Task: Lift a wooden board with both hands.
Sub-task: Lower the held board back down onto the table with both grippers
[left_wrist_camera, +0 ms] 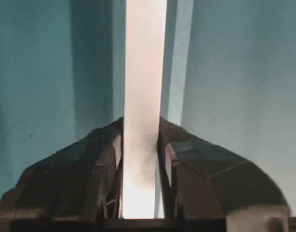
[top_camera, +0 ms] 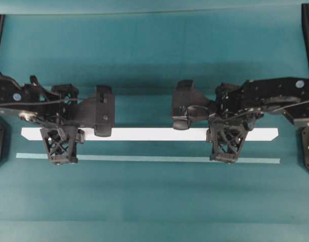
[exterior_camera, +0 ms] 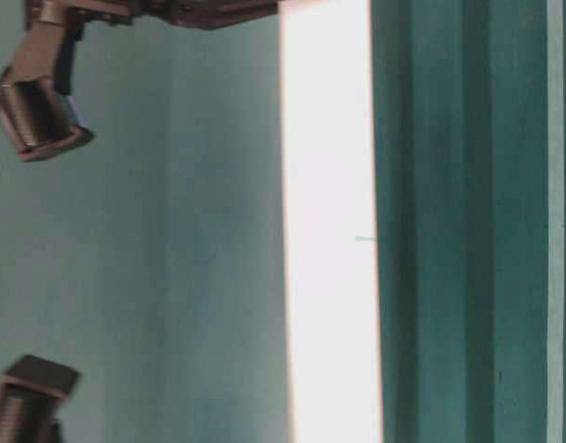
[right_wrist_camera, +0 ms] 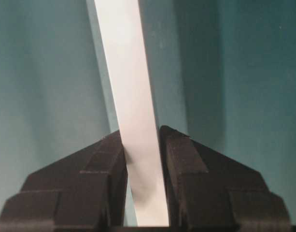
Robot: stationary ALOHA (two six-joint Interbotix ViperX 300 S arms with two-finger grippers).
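The wooden board [top_camera: 149,134] is held lengthwise across the middle of the overhead view, pinched near each end. The jaws of the left gripper [left_wrist_camera: 140,159] are pressed onto the board's two faces, as seen in the left wrist view; the jaws of the right gripper [right_wrist_camera: 143,154] are pinching it the same way. A shadow on the teal desk [top_camera: 154,55] behind the board suggests it is raised off the surface. A thin pale strip [top_camera: 144,158] lies on the desk below it.

Risks, as judged: in the right wrist view the board is seen slightly slanted, so uneven raising could twist it loose. Narrow pinches could let it slip or tip.
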